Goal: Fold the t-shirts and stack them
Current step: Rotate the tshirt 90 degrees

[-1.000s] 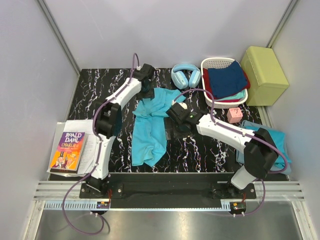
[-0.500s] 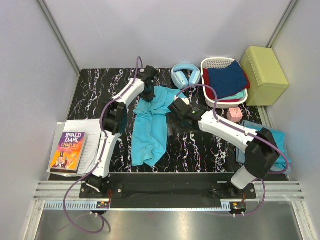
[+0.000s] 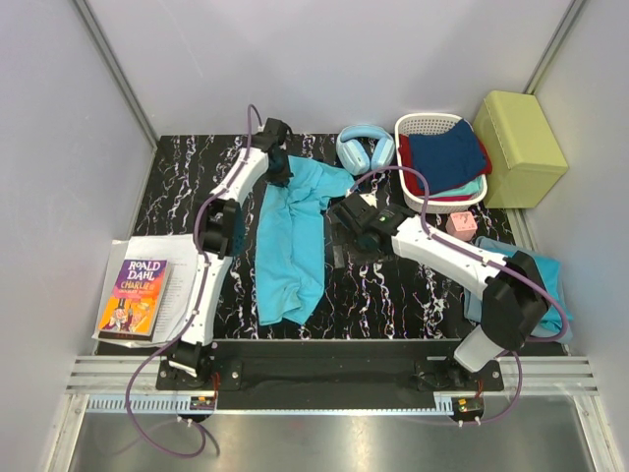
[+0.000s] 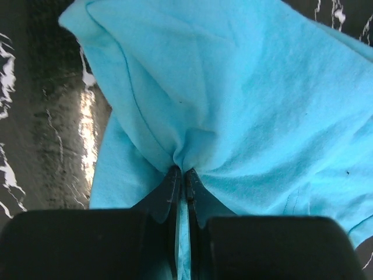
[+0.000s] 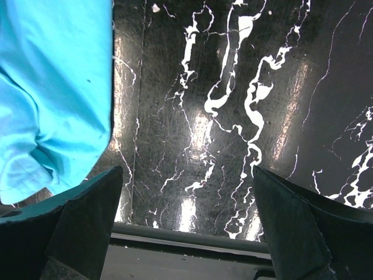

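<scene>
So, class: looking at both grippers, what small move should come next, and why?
Probably bring the right gripper left onto the t-shirt and close: the left gripper is shut on its far end, while the right hangs open over bare table beside the cloth.

Top view looks steeply down over the whole counter [image 3: 167, 187]; wrist views peer closely past left gripper [image 4: 182, 173] and right gripper [image 5: 186, 198], all sharing the t-shirt [image 3: 290, 236].

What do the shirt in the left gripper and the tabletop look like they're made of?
T-shirt: soft, thin knit, likely cotton jersey, with a matte finish; it puckers into fine folds where the left gripper pinches it. Tabletop: hard, glossy black with white marble-like veins; light glares off it, so probably polished stone or a laminate imitating it.
</scene>
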`<state>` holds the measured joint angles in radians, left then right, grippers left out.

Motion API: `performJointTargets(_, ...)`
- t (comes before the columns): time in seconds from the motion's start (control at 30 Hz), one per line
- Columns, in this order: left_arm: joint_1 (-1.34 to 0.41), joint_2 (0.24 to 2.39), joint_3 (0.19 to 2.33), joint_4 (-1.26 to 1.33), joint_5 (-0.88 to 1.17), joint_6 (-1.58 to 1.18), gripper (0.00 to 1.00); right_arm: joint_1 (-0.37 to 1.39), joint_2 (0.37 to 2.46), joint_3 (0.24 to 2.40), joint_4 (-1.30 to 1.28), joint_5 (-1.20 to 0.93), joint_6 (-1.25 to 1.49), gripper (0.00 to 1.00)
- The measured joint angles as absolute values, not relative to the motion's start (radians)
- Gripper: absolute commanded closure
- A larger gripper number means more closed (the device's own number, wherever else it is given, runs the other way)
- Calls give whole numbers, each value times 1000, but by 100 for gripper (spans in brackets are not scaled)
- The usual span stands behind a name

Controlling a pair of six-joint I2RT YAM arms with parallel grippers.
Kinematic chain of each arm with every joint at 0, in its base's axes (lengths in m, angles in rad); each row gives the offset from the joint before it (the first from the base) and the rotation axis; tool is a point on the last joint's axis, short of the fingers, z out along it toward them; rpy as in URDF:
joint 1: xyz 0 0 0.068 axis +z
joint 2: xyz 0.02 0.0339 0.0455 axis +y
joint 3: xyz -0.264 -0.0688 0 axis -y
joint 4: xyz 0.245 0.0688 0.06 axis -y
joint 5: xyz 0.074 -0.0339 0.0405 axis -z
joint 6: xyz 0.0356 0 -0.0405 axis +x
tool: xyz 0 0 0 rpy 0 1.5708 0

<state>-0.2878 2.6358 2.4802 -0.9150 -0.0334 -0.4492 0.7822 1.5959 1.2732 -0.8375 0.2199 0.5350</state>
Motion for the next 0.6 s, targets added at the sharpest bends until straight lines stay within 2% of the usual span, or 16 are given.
performJointTargets(0.3, -253, 2658, 2508, -882, -6, -465, 87, 782, 1570, 1239, -861, 219, 535, 1)
performJointTargets(0.43, -234, 2670, 2523, -867, 0, -468, 58, 782, 1552, 1224, -863, 219, 535, 1)
performJointTargets(0.5, -228, 2670, 2523, -857, 2, -471, 48, 782, 1551, 1223, -866, 218, 533, 0)
performJointTargets(0.53, -228, 2666, 2519, -848, 0, -471, 31, 782, 1551, 1223, -866, 217, 531, 0)
performJointTargets(0.6, -233, 2640, 2480, -826, -23, -464, 13, 782, 1551, 1223, -866, 216, 527, 0)
